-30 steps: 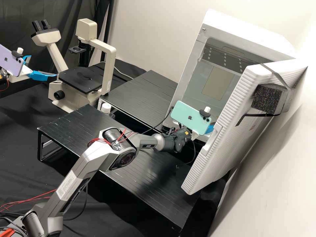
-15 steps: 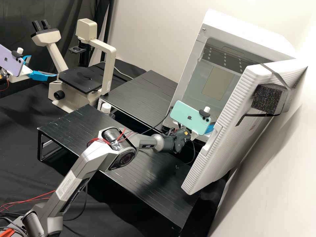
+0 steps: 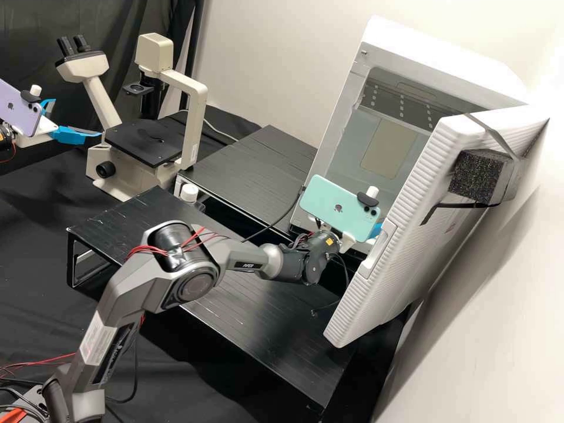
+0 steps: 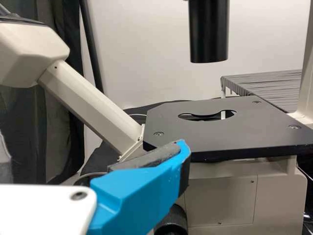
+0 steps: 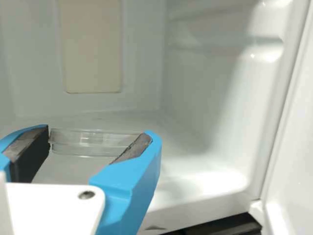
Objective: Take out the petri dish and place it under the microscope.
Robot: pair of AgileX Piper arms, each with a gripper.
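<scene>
Right arm: over the last half second its elbow has swung back towards its base; I read this as the start of bringing the dish out.
Petri dish: one (image 5: 93,142), inside the white incubator (image 5: 213,147), pinched by the fingers of my right gripper (image 5: 96,136). The carry remains; I'd keep it level past the door frame.
Left gripper: (image 3: 77,118) beside the microscope (image 3: 195,126), fingers spread, holding nothing.
Microscope stage: one (image 3: 144,143), the dish not yet on it.
My count: two grippers, one microscope, one incubator with one open door (image 3: 405,205), two phones (image 3: 339,209), one white-capped bottle (image 3: 189,193).
</scene>
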